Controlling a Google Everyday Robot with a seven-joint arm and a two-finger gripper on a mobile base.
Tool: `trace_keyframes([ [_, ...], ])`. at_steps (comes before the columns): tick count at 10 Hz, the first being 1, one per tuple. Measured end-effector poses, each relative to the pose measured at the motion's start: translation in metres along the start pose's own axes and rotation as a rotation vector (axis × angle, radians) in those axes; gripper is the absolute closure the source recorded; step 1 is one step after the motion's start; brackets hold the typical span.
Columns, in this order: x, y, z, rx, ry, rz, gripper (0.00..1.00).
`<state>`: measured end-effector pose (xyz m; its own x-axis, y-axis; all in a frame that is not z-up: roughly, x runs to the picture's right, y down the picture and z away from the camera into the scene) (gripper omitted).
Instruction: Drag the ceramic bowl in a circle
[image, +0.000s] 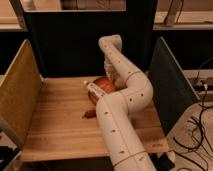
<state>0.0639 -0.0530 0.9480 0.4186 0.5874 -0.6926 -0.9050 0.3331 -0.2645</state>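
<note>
The ceramic bowl (101, 84), glossy reddish-brown, rests on the wooden table (55, 120) near its back middle, and my arm hides its right side. My gripper (109, 74) comes down from the arm's high bend onto the bowl's far right rim and is shut. I cannot see whether it pinches the rim or only presses on it. A white striped piece (94, 89) lies across the bowl, one end sticking out over its left rim.
A small dark red-brown piece (90, 113) lies on the table in front of the bowl. Upright panels wall the table: tan on the left (17, 95), dark at the back (65, 45), dark green on the right (170, 80). Cables (200, 125) hang right of the table.
</note>
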Motion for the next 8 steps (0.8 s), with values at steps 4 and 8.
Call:
trace_keyframes([
  [4,0.0,0.0,0.0,-0.002,-0.001,0.0,1.0],
  [8,-0.019,0.009,-0.003,-0.023,-0.073,-0.088,1.0],
])
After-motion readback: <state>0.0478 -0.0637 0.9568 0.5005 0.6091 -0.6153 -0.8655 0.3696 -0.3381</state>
